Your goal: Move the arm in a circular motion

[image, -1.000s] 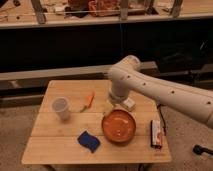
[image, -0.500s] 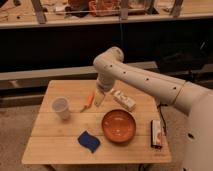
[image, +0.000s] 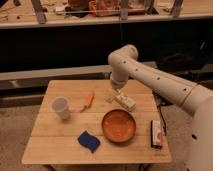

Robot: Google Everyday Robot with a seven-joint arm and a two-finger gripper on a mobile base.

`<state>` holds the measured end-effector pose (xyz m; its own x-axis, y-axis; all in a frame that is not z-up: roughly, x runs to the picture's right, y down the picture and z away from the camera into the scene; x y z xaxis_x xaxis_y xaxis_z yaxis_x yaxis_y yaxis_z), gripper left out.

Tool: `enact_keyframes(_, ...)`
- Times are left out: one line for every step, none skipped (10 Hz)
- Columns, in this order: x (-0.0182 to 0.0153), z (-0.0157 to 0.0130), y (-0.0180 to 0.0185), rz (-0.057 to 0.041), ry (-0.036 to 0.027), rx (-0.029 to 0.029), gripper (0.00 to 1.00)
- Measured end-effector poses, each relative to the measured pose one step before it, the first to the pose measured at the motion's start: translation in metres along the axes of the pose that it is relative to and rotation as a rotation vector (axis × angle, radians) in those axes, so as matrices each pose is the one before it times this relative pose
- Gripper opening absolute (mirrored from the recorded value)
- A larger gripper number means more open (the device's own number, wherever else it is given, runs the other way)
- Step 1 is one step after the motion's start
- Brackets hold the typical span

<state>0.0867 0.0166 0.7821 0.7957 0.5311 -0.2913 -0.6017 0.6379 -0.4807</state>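
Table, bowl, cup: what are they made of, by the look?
Table: pale wood, matte, with board lines across the top. Bowl: orange with a slight sheen, plastic or glazed ceramic. Cup: whitish and translucent-looking, likely plastic. The gripper hangs over the table's rear middle, behind the bowl.

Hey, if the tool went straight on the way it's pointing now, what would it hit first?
The tool on the arm points down, so it would likely meet the pale box's left end or the small pale-yellow item against it first. Depth is unclear.
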Motion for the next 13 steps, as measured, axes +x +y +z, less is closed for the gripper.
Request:
enact_keyframes(0.02739, 0.00035, -0.01705, 0.04211, 0.00516, -0.00397, 0.8)
enact_keyframes(0.02219, -0.00015, -0.01418, 0.03496, 0.00616, -0.00133, 0.8)
enact_keyframes(0.02085, -0.00023, -0.01299, 0.03468, 0.01041, 0.00306, 0.8)
enact_keyframes(0.0183, -0.00154, -0.00933, 0.02736, 0.01498, 0.00674, 0.8)
enact_keyframes(0.03189, -0.00637, -0.00853, 0.06594, 0.0241, 0.01849, 0.8)
enact_keyframes(0.01534, -0.00179, -0.00304, 0.01644, 0.0057, 0.00459, 0.8)
enact_keyframes(0.01403, -0.00235, -0.00349, 0.01411, -0.00074, 0.00363, 0.8)
enact_keyframes(0.00759, -0.00158, 0.00045, -0.00077, -0.00455, 0.0009, 0.8)
enact_keyframes(0.00658, -0.00351, 0.00486, -0.00456, -0.00719, 0.00247, 0.8)
enact_keyframes(0.00083, -0.00193, 0.00726, -0.00726, -0.00614, -0.0017, 0.8)
enact_keyframes(-0.00015, -0.00232, 0.01025, -0.01037, -0.00848, -0.00435, 0.8)
enact_keyframes(-0.00563, -0.00211, 0.01185, -0.0144, -0.00985, -0.00617, 0.8)
enact_keyframes(-0.01129, -0.00288, 0.02037, -0.021, -0.0135, -0.00683, 0.8)
